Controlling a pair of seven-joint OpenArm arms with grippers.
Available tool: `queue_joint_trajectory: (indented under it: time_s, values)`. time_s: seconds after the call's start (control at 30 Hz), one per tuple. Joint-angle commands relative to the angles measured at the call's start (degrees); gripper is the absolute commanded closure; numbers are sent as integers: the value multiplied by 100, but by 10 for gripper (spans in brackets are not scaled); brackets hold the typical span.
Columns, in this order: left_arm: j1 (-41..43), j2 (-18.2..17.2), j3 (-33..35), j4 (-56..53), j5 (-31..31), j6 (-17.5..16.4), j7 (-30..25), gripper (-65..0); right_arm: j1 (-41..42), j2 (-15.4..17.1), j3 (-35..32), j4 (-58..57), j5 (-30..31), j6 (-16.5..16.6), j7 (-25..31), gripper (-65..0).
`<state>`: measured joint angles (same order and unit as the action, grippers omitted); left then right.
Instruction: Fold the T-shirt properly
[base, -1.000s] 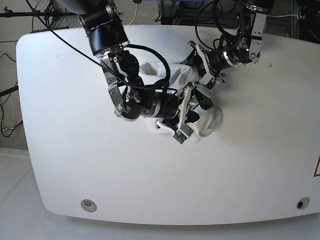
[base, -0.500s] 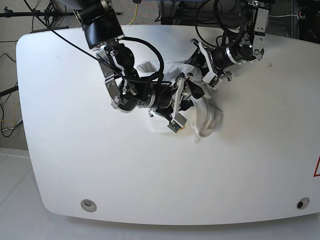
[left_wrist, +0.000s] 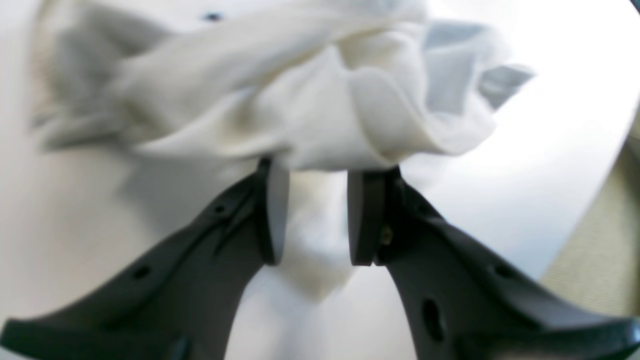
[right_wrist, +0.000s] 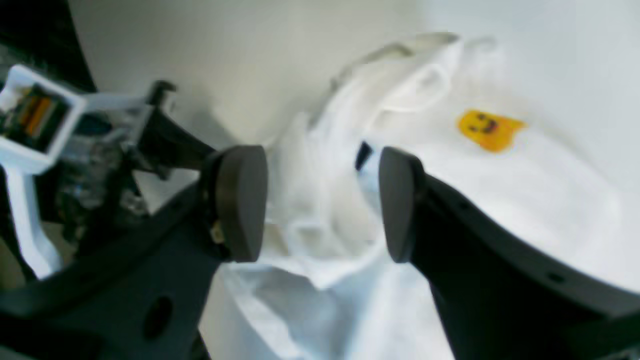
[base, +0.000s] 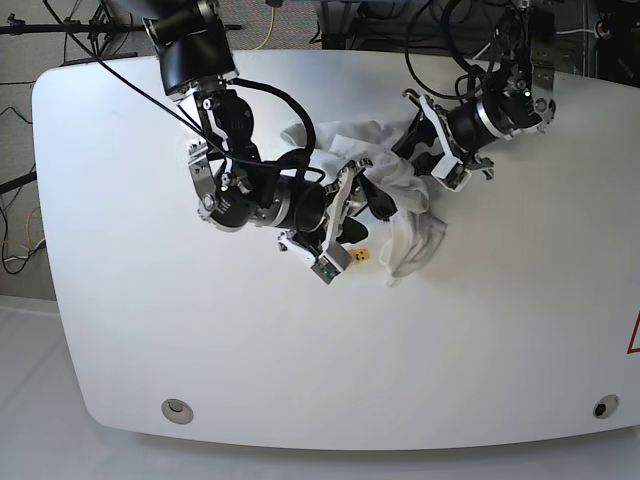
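The crumpled white cotton T-shirt (base: 405, 215) lies bunched on the white desk (base: 500, 330). Both the left gripper (left_wrist: 312, 212) and right gripper (right_wrist: 320, 200) gape, holding nothing. Best pinch separate edges, then spread the cloth flat.

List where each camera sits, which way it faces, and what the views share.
Base: high above the table, looking down; both arms show, converging on the crumpled shirt.
Left wrist: just behind the left gripper, facing the shirt; its dark jaws stand apart, cloth bunched at their tips.
Right wrist: behind the right gripper, facing the shirt; jaws apart, the other arm at frame left.
Shared: all three see the shirt; the yellow print also shows from the base.
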<state>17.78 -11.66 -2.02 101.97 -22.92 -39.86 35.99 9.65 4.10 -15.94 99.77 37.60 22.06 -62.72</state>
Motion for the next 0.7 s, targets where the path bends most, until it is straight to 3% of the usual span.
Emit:
queue_joint_trajectory:
  time_s: [0.0, 0.37, 0.67]
  values:
    - [-33, -16, -66, 172, -113, -14, -69, -180, 112, 17, 183, 94, 51, 22, 96, -339]
    - [-33, -16, -444, 172, -95, -14, 72, -184, 112, 201, 368, 85, 24, 22, 96, -339]
    - [-33, -16, -1147, 181, -95, -14, 379, -186, 103, 228, 368, -196, 24, 22, 105, -339]
